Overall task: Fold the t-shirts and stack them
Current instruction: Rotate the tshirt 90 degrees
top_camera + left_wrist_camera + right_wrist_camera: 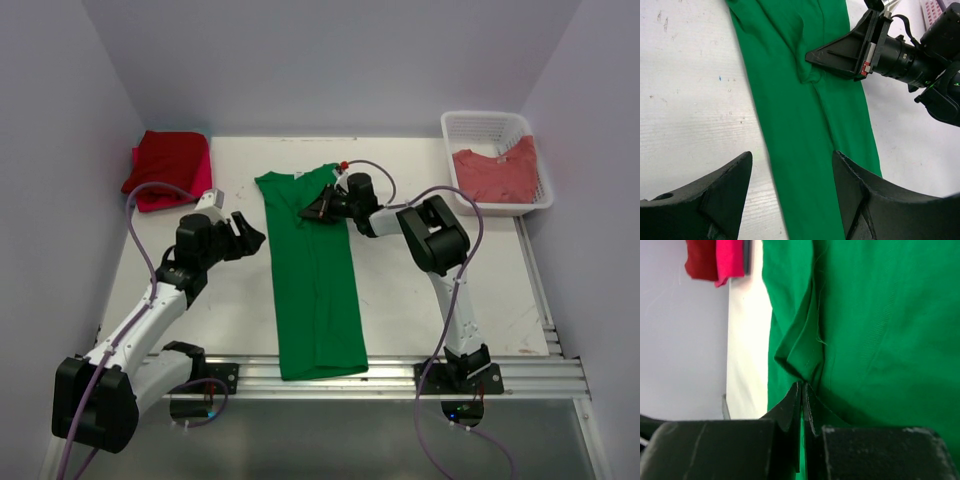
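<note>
A bright green t-shirt (pixel 315 270) lies folded into a long strip down the middle of the table. My right gripper (pixel 312 211) is shut on a pinched fold of the green t-shirt (pixel 805 355) near its upper end; it also shows in the left wrist view (pixel 812 56). My left gripper (pixel 252 238) is open and empty, hovering just left of the strip, its fingers (pixel 720 200) spread over the shirt's left edge (pixel 800 165). Folded red and pink t-shirts (pixel 168 168) lie at the far left corner. A salmon-red t-shirt (pixel 495 175) lies in the basket.
A white lattice basket (pixel 480 125) stands at the far right corner. White walls enclose the table on three sides. An aluminium rail (pixel 400 375) runs along the near edge, and the green shirt's lower end overlaps it.
</note>
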`<state>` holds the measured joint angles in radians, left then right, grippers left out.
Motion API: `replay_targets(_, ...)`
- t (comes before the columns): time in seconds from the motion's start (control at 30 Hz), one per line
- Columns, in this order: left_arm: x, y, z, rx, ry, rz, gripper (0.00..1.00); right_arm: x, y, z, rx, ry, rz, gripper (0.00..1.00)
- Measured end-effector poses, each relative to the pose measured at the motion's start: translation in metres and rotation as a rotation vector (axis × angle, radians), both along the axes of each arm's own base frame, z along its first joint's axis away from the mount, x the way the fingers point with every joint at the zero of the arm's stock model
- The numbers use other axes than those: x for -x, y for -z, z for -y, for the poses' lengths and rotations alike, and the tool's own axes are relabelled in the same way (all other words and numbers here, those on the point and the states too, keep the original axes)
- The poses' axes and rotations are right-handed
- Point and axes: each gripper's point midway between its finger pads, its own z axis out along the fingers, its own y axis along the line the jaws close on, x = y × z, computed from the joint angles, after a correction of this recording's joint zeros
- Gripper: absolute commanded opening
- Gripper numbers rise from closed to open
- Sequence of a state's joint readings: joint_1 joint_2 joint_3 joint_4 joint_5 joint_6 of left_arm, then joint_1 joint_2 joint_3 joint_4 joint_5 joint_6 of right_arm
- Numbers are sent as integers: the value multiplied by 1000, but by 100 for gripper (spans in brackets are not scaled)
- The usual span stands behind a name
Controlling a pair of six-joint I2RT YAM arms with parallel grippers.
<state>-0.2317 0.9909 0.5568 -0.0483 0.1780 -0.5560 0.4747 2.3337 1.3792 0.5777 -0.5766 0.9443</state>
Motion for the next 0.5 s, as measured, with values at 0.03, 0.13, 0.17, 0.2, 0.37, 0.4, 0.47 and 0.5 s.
replay_targets(0.03,0,0,0,0,0,0,68,2,0,-2,-6,-15,-3,0)
replay_targets(0.13,0,0,0,0,0,-1,68,7,-4,-5,-24,-60,-2,0)
replay_targets(0.17,0,1,0,0,0,-1,68,9,-6,-7,-31,-75,1,0)
replay_targets(0.2,0,2,0,-1,0,-4,68,10,-8,-8,-38,-92,7,0)
replay_targets(0.37,3,12,-1,-7,0,-30,68,18,-10,-11,-49,-154,29,0)
replay_targets(0.4,3,12,-1,-7,0,-31,68,19,-10,-11,-48,-163,31,0)
replay_targets(0.47,3,13,-1,-8,0,-33,68,21,-8,-12,-51,-186,35,0)
replay_targets(0.5,3,13,-1,-8,0,-33,68,21,-8,-13,-53,-196,39,0)
